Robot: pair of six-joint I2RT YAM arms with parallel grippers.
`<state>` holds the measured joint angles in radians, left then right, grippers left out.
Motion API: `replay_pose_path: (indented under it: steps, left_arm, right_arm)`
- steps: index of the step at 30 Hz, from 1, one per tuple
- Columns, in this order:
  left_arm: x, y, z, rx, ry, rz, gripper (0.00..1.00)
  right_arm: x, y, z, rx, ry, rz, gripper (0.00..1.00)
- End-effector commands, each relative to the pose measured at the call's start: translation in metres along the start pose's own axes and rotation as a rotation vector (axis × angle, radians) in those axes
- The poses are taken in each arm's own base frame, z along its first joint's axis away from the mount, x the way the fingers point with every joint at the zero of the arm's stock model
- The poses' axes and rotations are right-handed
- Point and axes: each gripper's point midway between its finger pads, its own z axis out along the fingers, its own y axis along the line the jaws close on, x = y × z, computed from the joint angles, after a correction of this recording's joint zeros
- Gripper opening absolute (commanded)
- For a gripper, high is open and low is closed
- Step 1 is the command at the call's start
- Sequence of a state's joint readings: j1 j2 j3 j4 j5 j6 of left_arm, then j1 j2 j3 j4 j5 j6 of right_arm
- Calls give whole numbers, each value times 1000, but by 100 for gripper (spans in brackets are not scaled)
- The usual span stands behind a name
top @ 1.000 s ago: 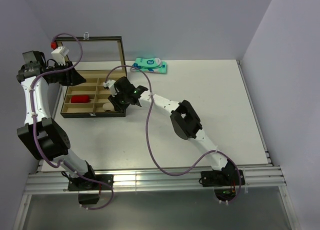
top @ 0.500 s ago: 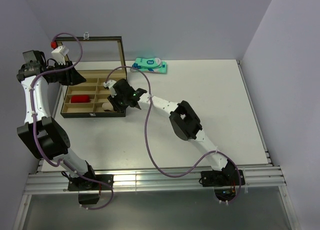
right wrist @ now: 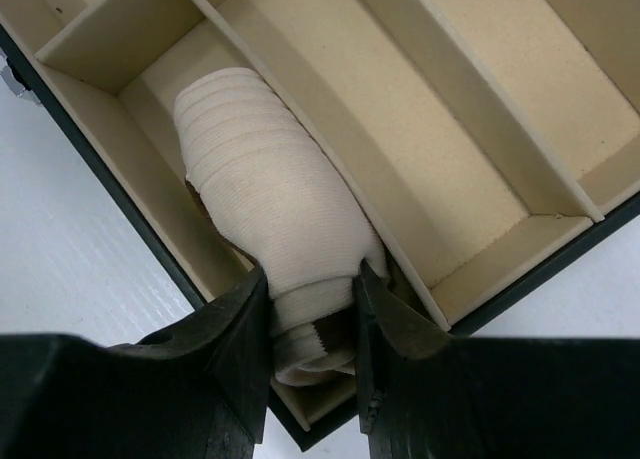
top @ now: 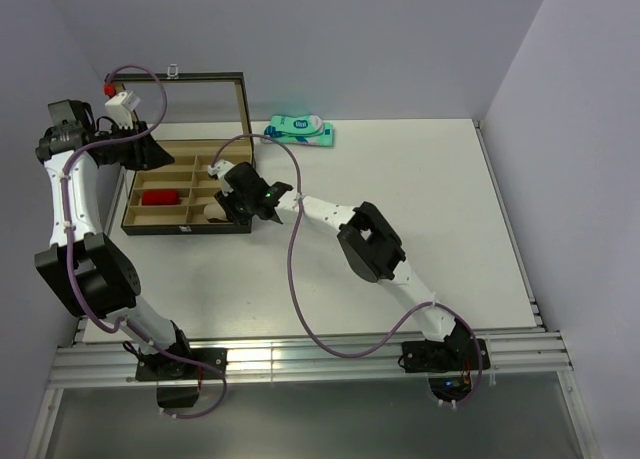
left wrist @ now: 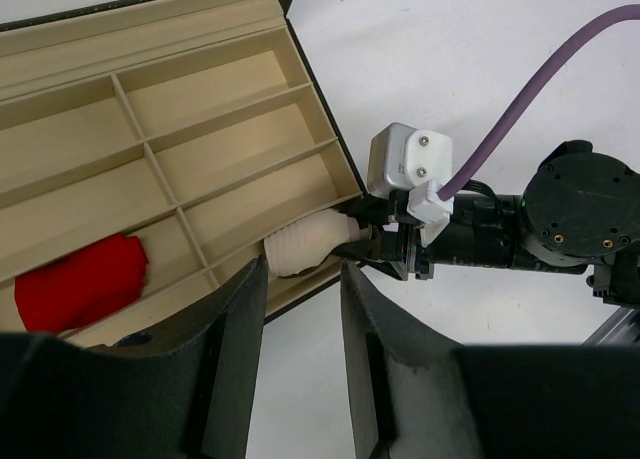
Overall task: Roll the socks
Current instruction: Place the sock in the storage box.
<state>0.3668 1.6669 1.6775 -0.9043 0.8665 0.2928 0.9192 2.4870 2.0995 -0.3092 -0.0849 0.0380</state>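
Top external view: a table [top: 430,199] with both arms reaching to an open box [top: 186,228] at its far left. The lid [top: 185,99] stands up behind the box.
Box interior: beige compartments in two columns, set off by thin dividers.
Red sock: the red sock [top: 159,197] lies bunched in a left-column compartment, untouched and apart from both grippers.
Cream sock: the cream sock [right wrist: 262,199], rolled into a ribbed cylinder, lies in the right-column compartment along the box's front wall, close to the front right corner. A brown patch shows at its left edge in the right wrist view.
Right gripper: the right gripper [right wrist: 310,304] is clenched on the cream sock. One finger sits on each side of the roll's near end, and the fingers [right wrist: 240,329] press into the fabric.
Left gripper: the left gripper [left wrist: 303,339] hangs over the back left part of the box, released. There is a narrow gap between its fingers with nothing in it, and it touches neither sock.
Left wrist view: looks down on the red sock, the cream sock and the right gripper at the box's front wall.
Packet: a teal-and-white packet [top: 300,130] lies flat on the table beyond the box's right end, near the back wall and well apart from both grippers.
Cables: a purple cable [top: 295,279] loops along each arm.
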Motion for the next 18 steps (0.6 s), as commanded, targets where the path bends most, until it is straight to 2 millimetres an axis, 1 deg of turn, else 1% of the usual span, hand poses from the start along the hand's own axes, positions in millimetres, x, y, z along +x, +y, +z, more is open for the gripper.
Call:
replay_pose_path:
  steps: [1, 3, 7, 9, 11, 14, 18]
  left_arm:
    - [-9, -11, -3, 16, -20, 19, 41]
    - [-9, -12, -4, 15, -22, 22, 41]
    - [-5, -12, -1, 20, -16, 19, 41]
    - [-5, -13, -1, 23, -16, 18, 41]
    - [-5, -13, 0, 21, -14, 19, 41]
    - [-3, -12, 2, 22, -9, 17, 41]
    - [3, -13, 9, 41, 17, 3, 41]
  right_arm:
    - [178, 1, 5, 48, 513, 92, 0]
    - [187, 1, 6, 51, 522, 102, 0]
    - [195, 0, 7, 61, 529, 108, 0]
    - [194, -3, 8, 78, 509, 89, 0]
    - [200, -7, 5, 85, 513, 50, 0]
    - [202, -14, 5, 109, 514, 6, 0]
    - [194, -14, 5, 97, 507, -36, 0]
